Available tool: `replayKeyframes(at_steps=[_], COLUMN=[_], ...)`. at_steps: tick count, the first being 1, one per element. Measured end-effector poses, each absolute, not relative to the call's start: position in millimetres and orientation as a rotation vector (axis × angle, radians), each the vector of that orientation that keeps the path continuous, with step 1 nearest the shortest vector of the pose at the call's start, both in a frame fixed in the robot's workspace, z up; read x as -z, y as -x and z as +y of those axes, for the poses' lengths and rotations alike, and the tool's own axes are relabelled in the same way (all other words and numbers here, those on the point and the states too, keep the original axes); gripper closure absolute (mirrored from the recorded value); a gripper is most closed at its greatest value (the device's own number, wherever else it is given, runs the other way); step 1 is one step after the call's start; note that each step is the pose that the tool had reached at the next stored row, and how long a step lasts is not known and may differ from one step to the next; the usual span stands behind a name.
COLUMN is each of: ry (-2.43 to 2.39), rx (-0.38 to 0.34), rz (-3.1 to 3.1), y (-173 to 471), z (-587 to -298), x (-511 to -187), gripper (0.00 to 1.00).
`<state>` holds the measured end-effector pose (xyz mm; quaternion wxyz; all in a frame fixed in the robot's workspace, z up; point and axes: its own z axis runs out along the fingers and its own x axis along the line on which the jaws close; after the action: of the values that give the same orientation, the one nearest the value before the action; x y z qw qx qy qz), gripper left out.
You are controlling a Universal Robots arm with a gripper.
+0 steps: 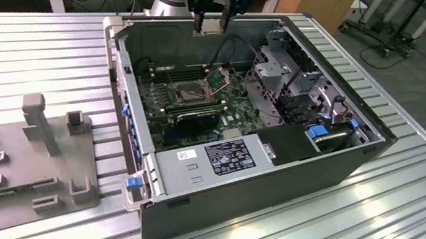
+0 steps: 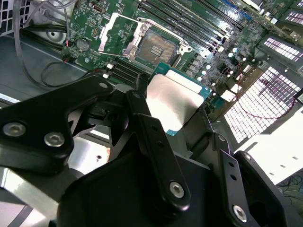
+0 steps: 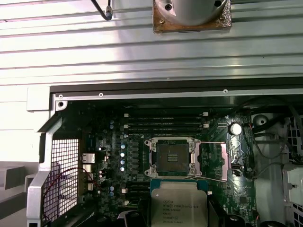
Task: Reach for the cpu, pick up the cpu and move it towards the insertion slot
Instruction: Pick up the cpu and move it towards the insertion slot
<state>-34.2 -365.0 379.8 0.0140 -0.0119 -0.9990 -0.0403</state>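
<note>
My gripper (image 1: 209, 25) hangs over the far rim of the open computer case (image 1: 355, 169), shut on the cpu (image 1: 208, 28). The cpu (image 2: 173, 101) is a thin square chip with a pale silvery face and a green edge, pinched between the black fingers (image 2: 142, 118) in the second wrist view. In the first wrist view the cpu (image 3: 175, 205) sits just short of the insertion slot (image 3: 169, 158). The insertion slot (image 2: 158, 45) is a dark square socket with a silvery frame, and its hinged bracket (image 2: 118, 33) is swung open. In the exterior view the insertion slot (image 1: 186, 94) lies on the motherboard, below the gripper.
A silvery grey power supply box (image 1: 225, 155) with a white label fills the case's near end. Metal drive cages (image 1: 284, 82) stand on the exterior view's right. Long memory slots (image 3: 165, 124) run beside the socket. A grey plastic tray (image 1: 27, 157) lies on the ribbed metal table (image 1: 32, 52).
</note>
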Motion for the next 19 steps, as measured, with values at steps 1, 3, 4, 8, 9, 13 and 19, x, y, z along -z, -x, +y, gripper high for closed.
replayKeyframes(at_steps=[1, 3, 4, 8, 9, 13, 19], ry=[0.037, 0.037, 0.037, 0.037, 0.037, 0.034, 0.017], rx=[0.125, 0.125, 0.125, 0.125, 0.125, 0.125, 0.125], rz=[-3.111, -3.111, -3.111, -3.111, -3.111, -3.111, -3.111], y=[34, 34, 34, 34, 34, 34, 35], z=[-365, -365, -364, -353, -350, -345, -340], x=[-380, -380, -380, -379, -379, -377, -372], gripper=[0.46, 0.46, 0.46, 0.46, 0.46, 0.46, 0.46])
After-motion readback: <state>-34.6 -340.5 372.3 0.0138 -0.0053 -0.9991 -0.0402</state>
